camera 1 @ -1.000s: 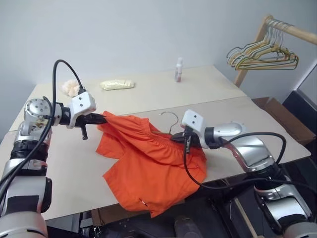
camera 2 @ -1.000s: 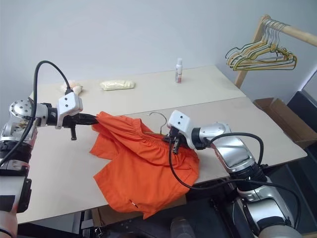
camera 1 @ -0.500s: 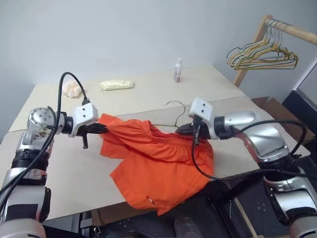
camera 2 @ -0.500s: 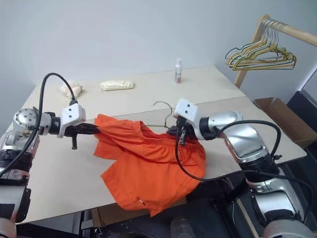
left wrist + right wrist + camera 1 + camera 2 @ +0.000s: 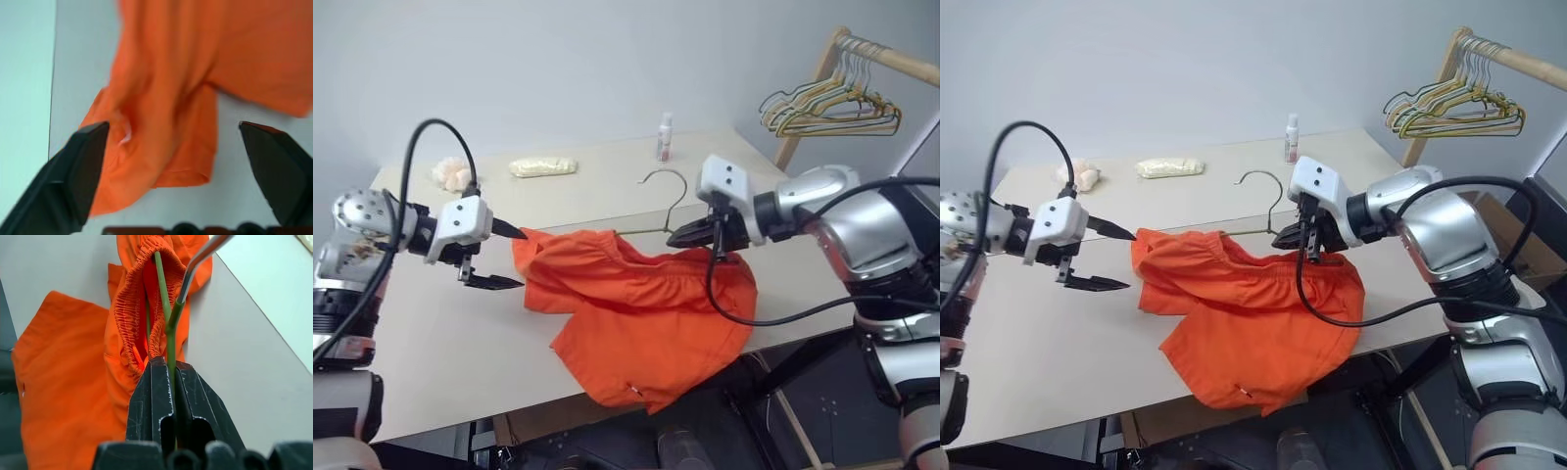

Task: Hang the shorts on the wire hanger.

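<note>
Nearly done. Right gripper shut tight on hanger, lifted over table. Shorts draped on it, waistband threaded. Left gripper wide open, holding nothing. Left: straighten, hang up.

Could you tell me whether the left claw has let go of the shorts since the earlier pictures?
Yes. The left claw now stands open, drawn back from the shorts toward the table's left edge.

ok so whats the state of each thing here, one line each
left gripper: open, holding nothing, beside the shorts
right gripper: shut on the wire hanger
wire hanger: lifted, hook up, body inside the waistband
shorts: draped from the hanger, legs sagging onto the table
</note>
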Robot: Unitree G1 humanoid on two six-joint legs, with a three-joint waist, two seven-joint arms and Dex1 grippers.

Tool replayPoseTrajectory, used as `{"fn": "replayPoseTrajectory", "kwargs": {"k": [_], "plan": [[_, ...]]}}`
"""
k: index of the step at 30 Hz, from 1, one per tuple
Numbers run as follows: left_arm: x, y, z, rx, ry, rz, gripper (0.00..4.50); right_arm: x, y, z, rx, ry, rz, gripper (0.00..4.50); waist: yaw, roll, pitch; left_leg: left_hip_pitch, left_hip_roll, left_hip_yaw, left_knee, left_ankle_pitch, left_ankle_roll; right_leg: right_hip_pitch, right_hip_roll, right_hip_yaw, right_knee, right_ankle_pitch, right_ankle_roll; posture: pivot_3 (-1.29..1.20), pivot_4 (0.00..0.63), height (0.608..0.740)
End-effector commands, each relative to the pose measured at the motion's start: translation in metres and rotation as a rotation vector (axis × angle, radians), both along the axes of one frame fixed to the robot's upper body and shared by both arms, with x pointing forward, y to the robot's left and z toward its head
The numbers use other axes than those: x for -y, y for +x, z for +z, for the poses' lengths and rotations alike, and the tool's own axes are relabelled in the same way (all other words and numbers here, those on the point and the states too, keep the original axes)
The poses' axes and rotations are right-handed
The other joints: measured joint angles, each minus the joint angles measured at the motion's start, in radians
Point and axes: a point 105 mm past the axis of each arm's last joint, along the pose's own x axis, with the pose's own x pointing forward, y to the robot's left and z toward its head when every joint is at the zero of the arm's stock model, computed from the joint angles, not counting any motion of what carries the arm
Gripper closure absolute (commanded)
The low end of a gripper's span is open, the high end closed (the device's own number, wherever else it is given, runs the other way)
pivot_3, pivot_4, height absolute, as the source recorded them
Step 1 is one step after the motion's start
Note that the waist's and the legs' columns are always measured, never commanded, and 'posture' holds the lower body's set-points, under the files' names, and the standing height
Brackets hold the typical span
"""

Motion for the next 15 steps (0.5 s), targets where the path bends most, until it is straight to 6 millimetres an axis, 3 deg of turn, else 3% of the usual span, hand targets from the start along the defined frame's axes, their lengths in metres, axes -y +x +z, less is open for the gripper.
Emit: {"fn": "replayPoseTrajectory", "kwargs": {"k": [1, 5, 8, 14, 15], "plan": [[0.031, 0.004, 0.022, 0.073, -0.134, -0.073, 0.02, -0.003, 0.003, 0.015, 0.046, -0.017, 0.022, 4.5, 0.006, 0.0, 0.0, 0.001, 0.0, 0.0, 0.0, 0.0, 0.0, 0.001, 0.0, 0.0, 0.0, 0.0, 0.0, -0.2, 0.0, 0.74], [0.058, 0.03, 0.022, 0.146, -0.178, -0.041, 0.02, -0.011, 0.002, 0.018, 0.064, -0.033, 0.059, 4.5, 0.023, 0.0, 0.0, 0.002, -0.001, -0.001, 0.002, 0.0, 0.0, 0.005, 0.0, -0.001, -0.002, 0.0, 0.0, -0.21, 0.0, 0.74], [0.072, 0.039, 0.01, 0.111, -0.15, -0.069, 0.02, -0.017, -0.001, 0.023, 0.08, -0.036, 0.09, 4.5, 0.016, 0.0, 0.0, 0.0, -0.001, -0.001, 0.002, 0.0, 0.0, 0.002, 0.0, -0.002, -0.001, 0.0, 0.0, -0.21, 0.0, 0.74], [0.073, 0.039, -0.022, -0.028, 0.009, -0.156, 0.02, -0.023, -0.003, 0.027, 0.101, -0.04, 0.117, 4.5, -0.012, 0.0, 0.0, -0.002, -0.001, 0.0, 0.002, 0.0, 0.0, 0.0, -0.001, -0.001, -0.001, 0.0, 0.0, -0.23, 0.0, 0.74], [0.075, 0.041, -0.024, -0.026, 0.01, -0.156, 0.2, -0.024, -0.003, 0.028, 0.101, -0.038, 0.119, 4.5, -0.017, 0.0, 0.0, -0.002, -0.001, 0.0, 0.002, 0.0, 0.0, 0.0, -0.001, -0.001, -0.001, 0.0, 0.0, -0.23, 0.0, 0.74]]}}
